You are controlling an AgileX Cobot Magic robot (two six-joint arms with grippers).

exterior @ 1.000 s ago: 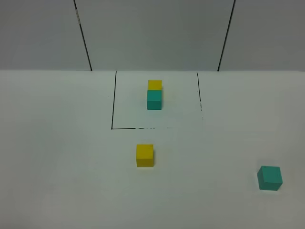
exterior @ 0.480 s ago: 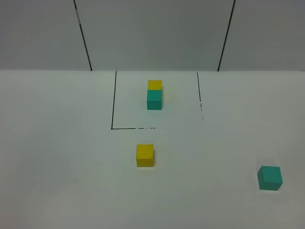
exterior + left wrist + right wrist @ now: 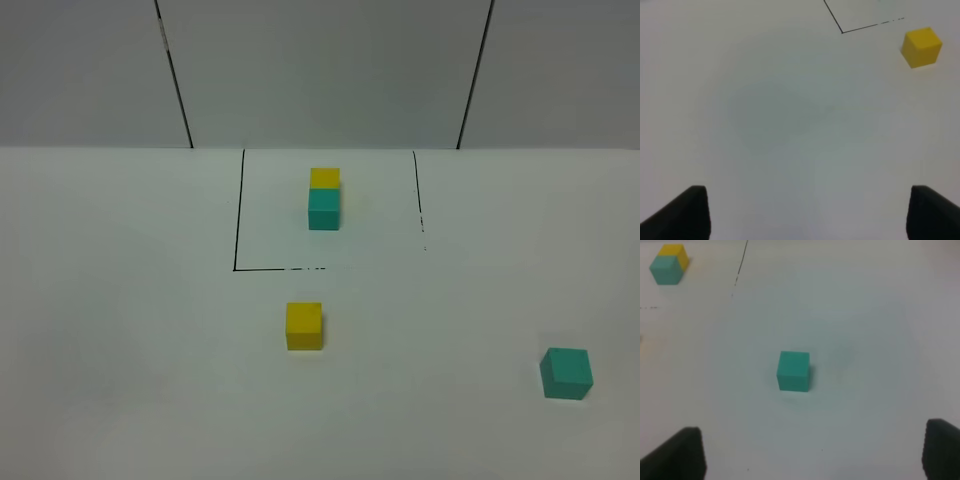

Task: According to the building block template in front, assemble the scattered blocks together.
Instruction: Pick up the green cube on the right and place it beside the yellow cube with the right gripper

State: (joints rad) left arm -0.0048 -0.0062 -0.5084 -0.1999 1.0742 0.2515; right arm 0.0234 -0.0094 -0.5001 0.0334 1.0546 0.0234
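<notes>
Across the white table [image 3: 120, 350] we are taking one landmark: the building block template [image 3: 323, 200], a yellow cube butted against a teal one. It is sitting inside the black outline [image 3: 238, 210] at the far side. We are reading it as the pattern to copy, framed off so it is not mistaken for working stock.

The scattered blocks are lying loose, nearer to us than the template. The yellow block [image 3: 304, 326] is resting just outside the outline, almost in line with the template. The teal block [image 3: 566, 373] is sitting well off to the template's right, well apart from the yellow one. Nothing is joined; we are judging assembly not yet begun.

The left gripper [image 3: 805, 215] is hanging with jaws spread wide, carrying nothing, touching nothing. The right gripper [image 3: 809, 452] is likewise spread wide and empty, with the teal block lying ahead of its jaws, not between them. We are guessing each arm is being aimed at the block on its own side.
</notes>
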